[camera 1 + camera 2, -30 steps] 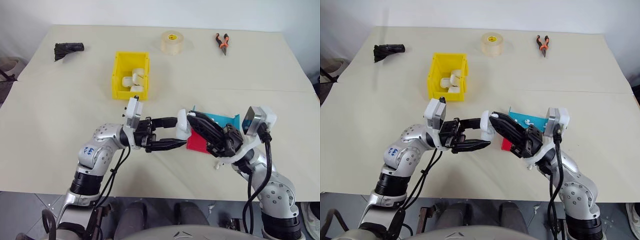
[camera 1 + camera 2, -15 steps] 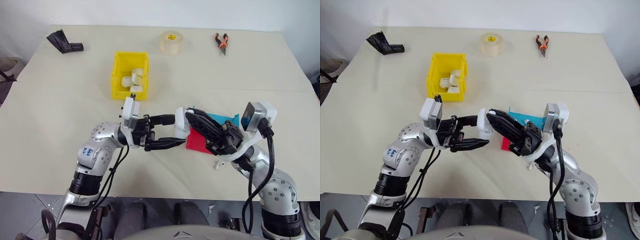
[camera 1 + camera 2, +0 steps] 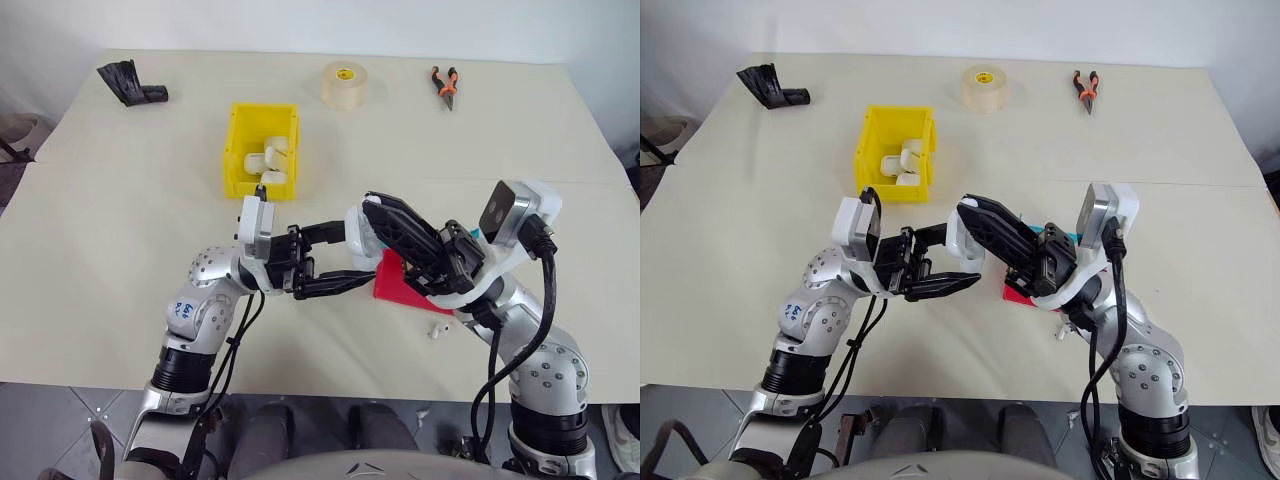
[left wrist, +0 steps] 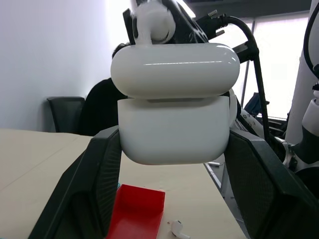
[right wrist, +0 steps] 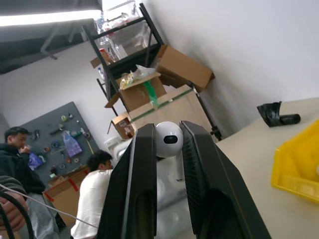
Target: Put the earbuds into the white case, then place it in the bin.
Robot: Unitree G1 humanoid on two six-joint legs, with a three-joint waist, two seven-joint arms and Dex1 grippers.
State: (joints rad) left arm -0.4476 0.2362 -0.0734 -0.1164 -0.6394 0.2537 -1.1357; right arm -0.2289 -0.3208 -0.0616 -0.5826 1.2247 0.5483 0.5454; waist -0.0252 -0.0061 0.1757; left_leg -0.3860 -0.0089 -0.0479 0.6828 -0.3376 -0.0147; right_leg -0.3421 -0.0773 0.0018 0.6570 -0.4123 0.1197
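Glossy white plastic, the white case (image 4: 173, 107) looks light, rigid and slippery, so it is best gripped across its flat sides below the lid seam. That is where the left end effector (image 3: 335, 258) clamps it, raised above the worktop (image 3: 120, 190). The right end effector (image 5: 168, 149) pinches one of the earbuds (image 5: 169, 139) just above the case; a second lies on the worktop beside the red tray (image 3: 398, 285). One yellow bin (image 3: 262, 150) holds several lookalike cases.

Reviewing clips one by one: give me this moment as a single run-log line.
left gripper: shut on white case | right gripper: shut on earbud above case | second earbud: on table by red tray | bin: awaiting case
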